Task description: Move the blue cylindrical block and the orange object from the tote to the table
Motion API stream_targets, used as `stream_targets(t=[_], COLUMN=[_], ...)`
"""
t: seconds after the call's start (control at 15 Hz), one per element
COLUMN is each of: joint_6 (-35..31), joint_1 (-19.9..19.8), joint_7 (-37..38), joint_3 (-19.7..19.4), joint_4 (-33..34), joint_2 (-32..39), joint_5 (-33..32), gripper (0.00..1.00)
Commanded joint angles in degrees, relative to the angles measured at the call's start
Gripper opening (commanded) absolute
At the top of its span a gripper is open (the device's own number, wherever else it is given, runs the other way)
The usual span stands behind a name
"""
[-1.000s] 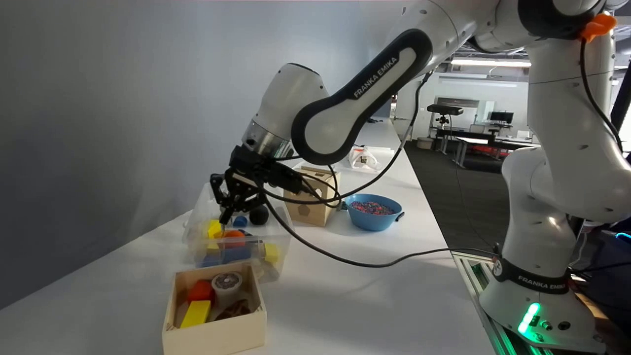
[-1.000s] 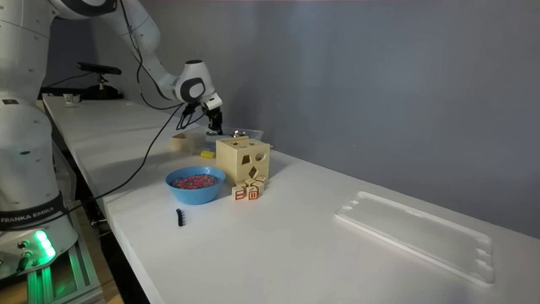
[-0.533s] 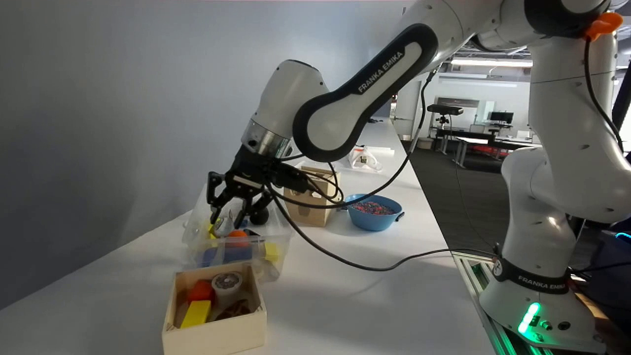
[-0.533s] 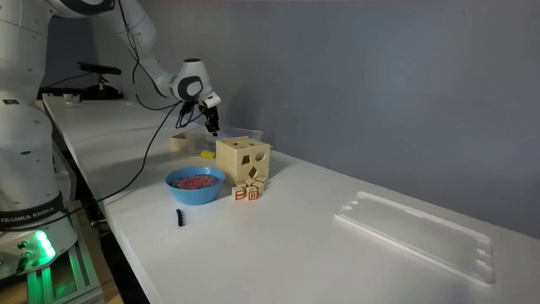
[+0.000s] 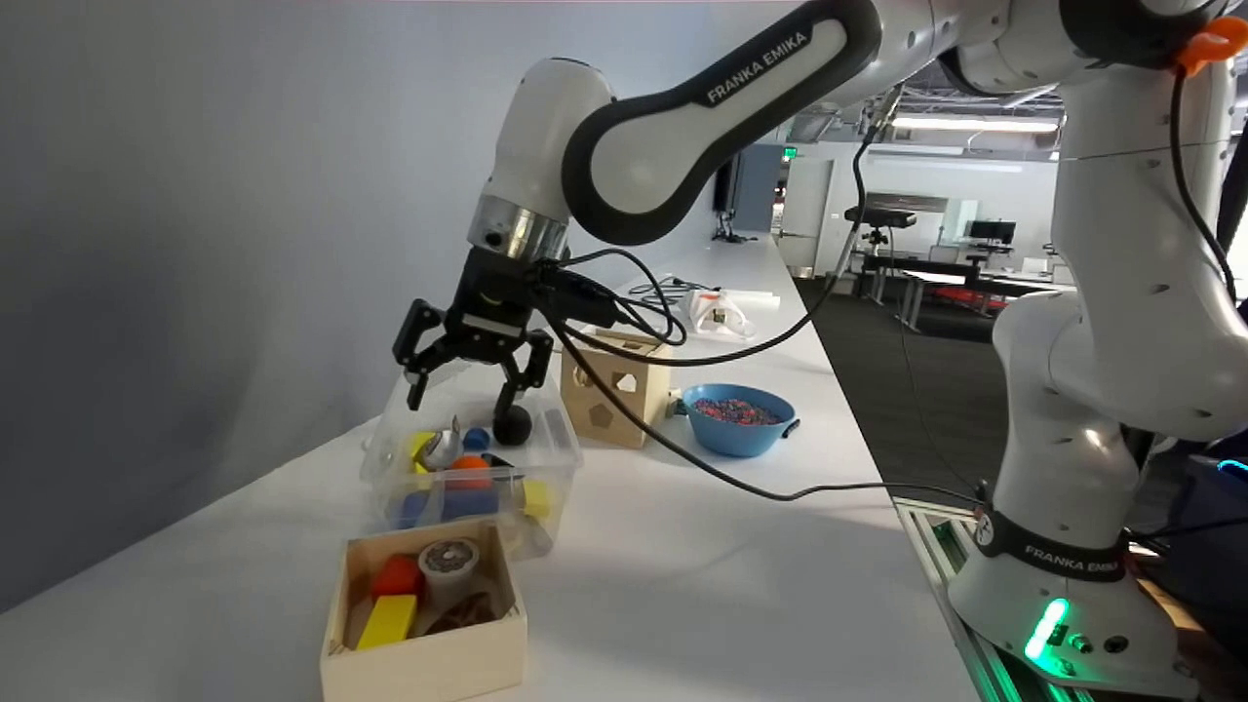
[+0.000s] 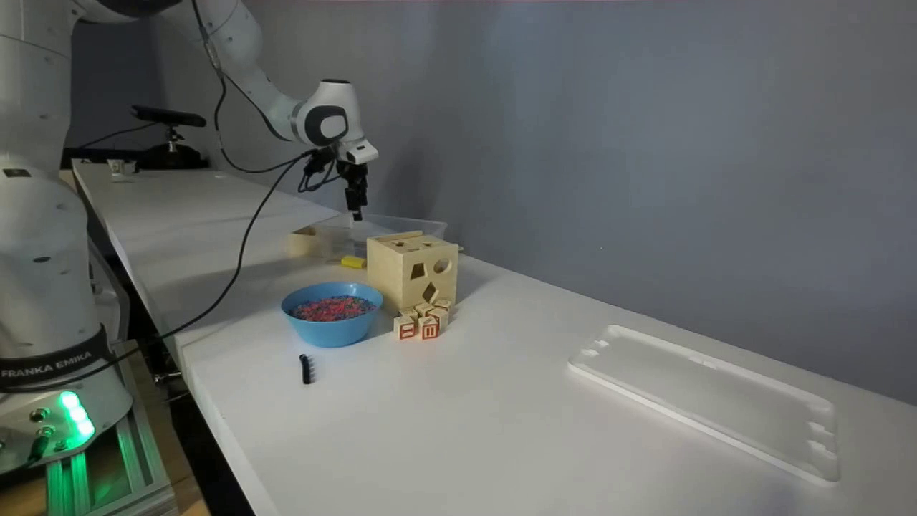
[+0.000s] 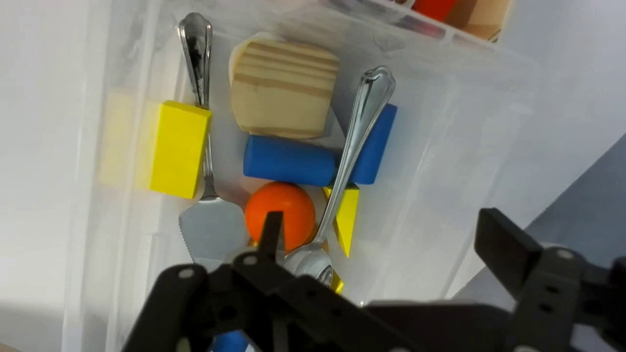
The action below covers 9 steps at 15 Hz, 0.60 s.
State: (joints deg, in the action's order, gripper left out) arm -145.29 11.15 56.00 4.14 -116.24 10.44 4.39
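The wrist view looks down into the tote (image 7: 415,210), with the gripper (image 7: 382,215) across the bottom of the frame, its fingers (image 7: 508,249) spread wide and nothing between them. One finger cuts in front of the orange object (image 7: 288,203), a rounded piece inside the tote, just below and left of centre. Right above it a blue cylindrical block (image 7: 289,161) lies on its side; a second blue piece (image 7: 377,144), partly under the handle of a spoon (image 7: 359,124), sits to its right. A third blue piece (image 7: 230,342) shows at the bottom edge, and which of them is meant I can't tell. At left, a yellow block (image 7: 180,149) overlaps the handle of a metal server (image 7: 212,232).

In an exterior view I see the gripper over the tote, left of centre, a fingertip against or in front of a black ball (image 5: 515,429), I can't say which. A wooden box (image 5: 429,663) stands on the table (image 5: 731,604) at lower left, and a blue bowl (image 5: 736,442) sits right of centre.
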Motion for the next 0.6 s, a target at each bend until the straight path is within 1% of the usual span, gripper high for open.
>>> stream_targets(t=[0.0, 0.2, 0.33, 0.53], joint_6=[0.1, 0.1, -0.9, 0.3], joint_1=[-0.2, -0.1, 1.0, 1.5], joint_7=[0.0, 0.2, 6.0, 12.9], joint_3=[0.0, -0.3, -1.7, -2.3], joint_4=[0.5, 1.3, 1.0, 0.5], joint_2=[0.7, 2.6, 3.0, 4.6], joint_5=[0.0, 0.1, -2.3, -2.4], gripper=[1.00, 1.00, 1.00, 1.00])
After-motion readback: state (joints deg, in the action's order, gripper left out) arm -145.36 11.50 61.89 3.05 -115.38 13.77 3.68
